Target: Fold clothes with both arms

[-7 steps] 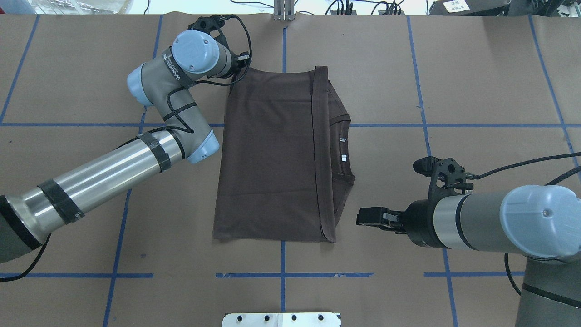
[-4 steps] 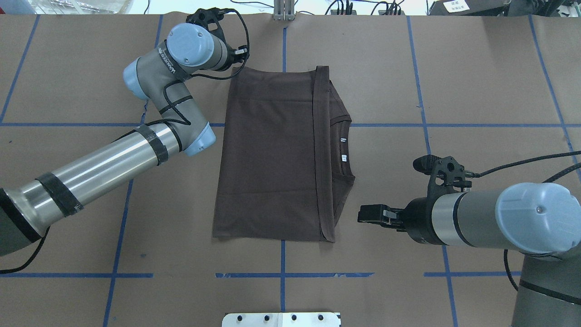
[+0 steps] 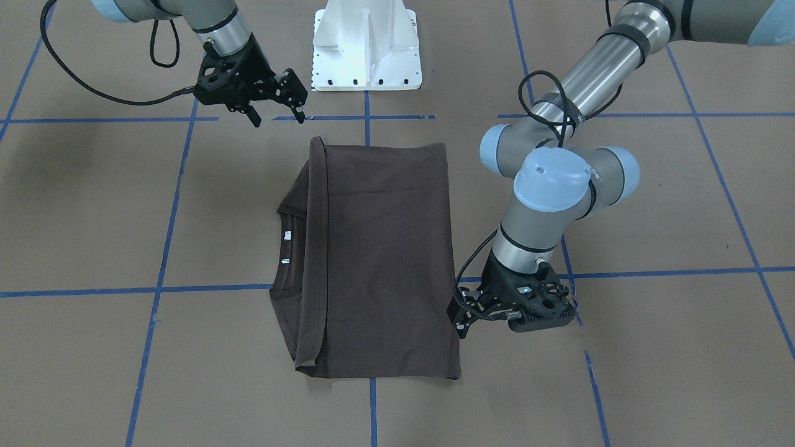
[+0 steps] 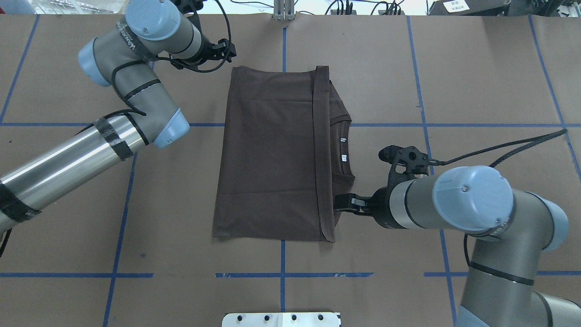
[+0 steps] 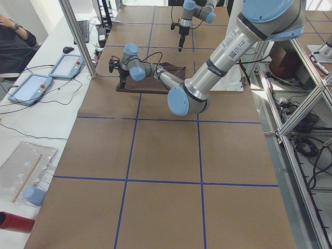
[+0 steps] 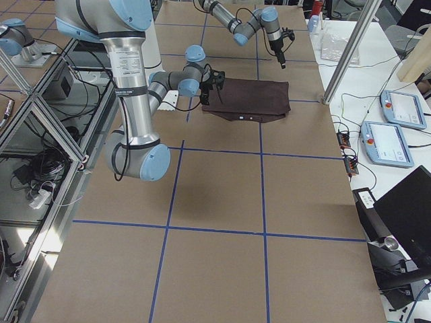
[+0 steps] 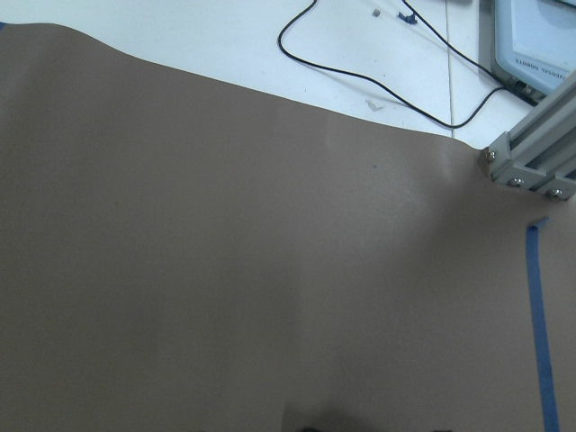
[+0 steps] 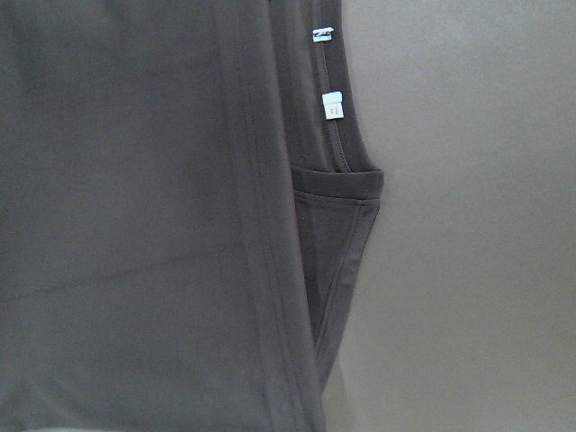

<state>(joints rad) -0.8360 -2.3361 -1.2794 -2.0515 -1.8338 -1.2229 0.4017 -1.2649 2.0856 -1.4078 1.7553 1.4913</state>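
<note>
1. The dark brown T-shirt point(image 4: 272, 154) is laid flat at the middle of the surface point(image 4: 476, 81). It is already doubled over, its hem band point(image 4: 320, 150) drawn across to the neck labels point(image 4: 344, 158) on the robot's right, so a further fold is judged to be due.
2. The right pincer point(image 3: 278, 119) is held spread wide and raised just beside the shirt's near right edge. Nothing is gripped, probably so that the layered edge can be taken.
3. The left pincer point(image 3: 459, 320) is kept just beside the far left corner. Only bare paper is shown in its wrist view, and it is released.
4. Compared with 1 s ago, the left arm point(image 4: 68, 154) is drawn back and outward, so the far left corner is uncovered.
5. The right pincer, then already close beside the shirt, is kept near its edge. The shirt itself is unchanged.
</note>
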